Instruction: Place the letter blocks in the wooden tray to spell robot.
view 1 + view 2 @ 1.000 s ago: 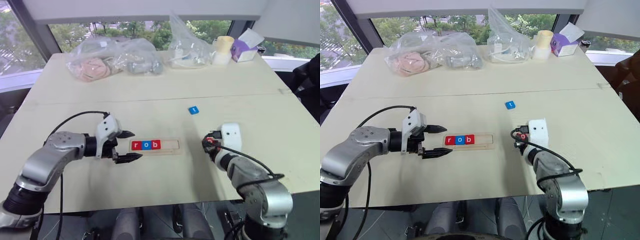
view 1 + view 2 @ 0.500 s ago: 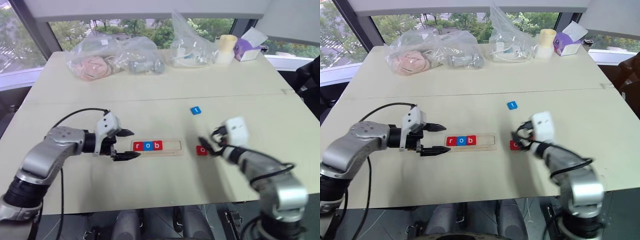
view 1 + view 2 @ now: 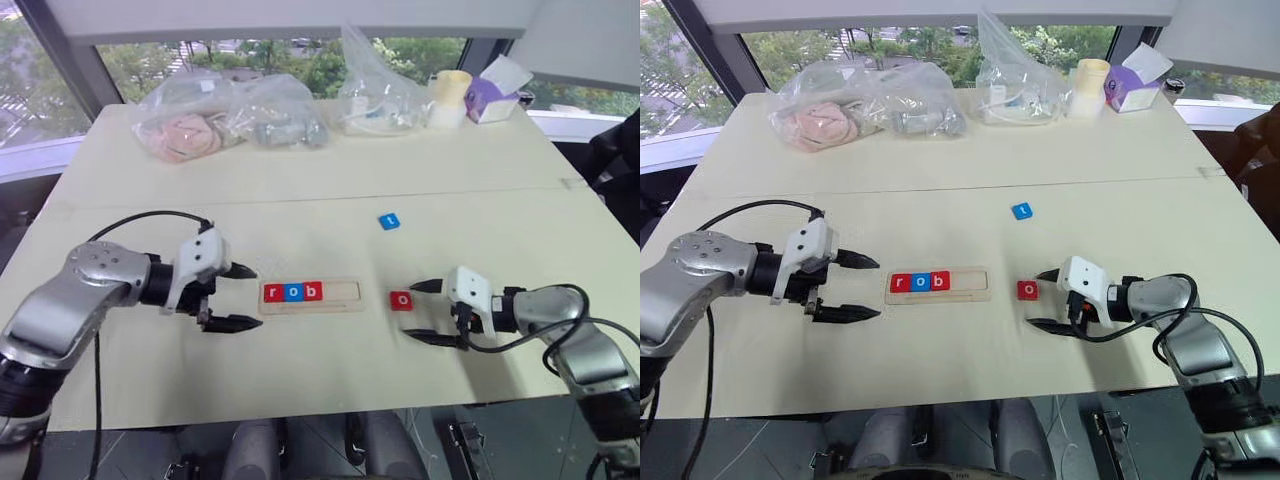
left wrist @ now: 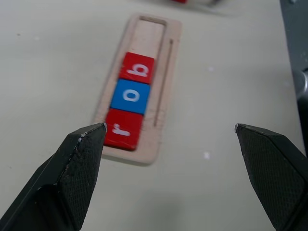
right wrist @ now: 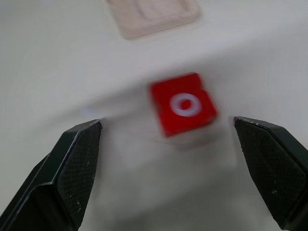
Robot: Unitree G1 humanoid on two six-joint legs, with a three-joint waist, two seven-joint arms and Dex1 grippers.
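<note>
I take the wooden tray [image 3: 311,293] as my landmark. It lies flat on the table [image 3: 300,180], long side running left to right, and its slot holds three letter blocks pushed to its left end: a red r [image 3: 272,293], a blue o [image 3: 292,292] and a red b [image 3: 313,291], touching one another. The right part of the slot is bare, so I judge two places remain to fill.

Just off the tray's right end lies the red o block [image 3: 401,300], flat on the table with its letter up, apart from the tray. That is the block I would want next, and it sits close so that only a short move carries it in. The blue t block [image 3: 389,221] lies farther from me, beyond the tray's right end and well apart from it, last in the word.

My right gripper [image 3: 424,312] sits just right of the red o block, fingers spread wide and holding nothing, pointing toward the tray; I read that as lined up to take or nudge the block. My left gripper [image 3: 240,297] hangs near the tray's left end, fingers also wide apart and empty, perhaps ready to steady the tray.

At the far edge of the table lie plastic bags [image 3: 230,115], clear of the work.
</note>
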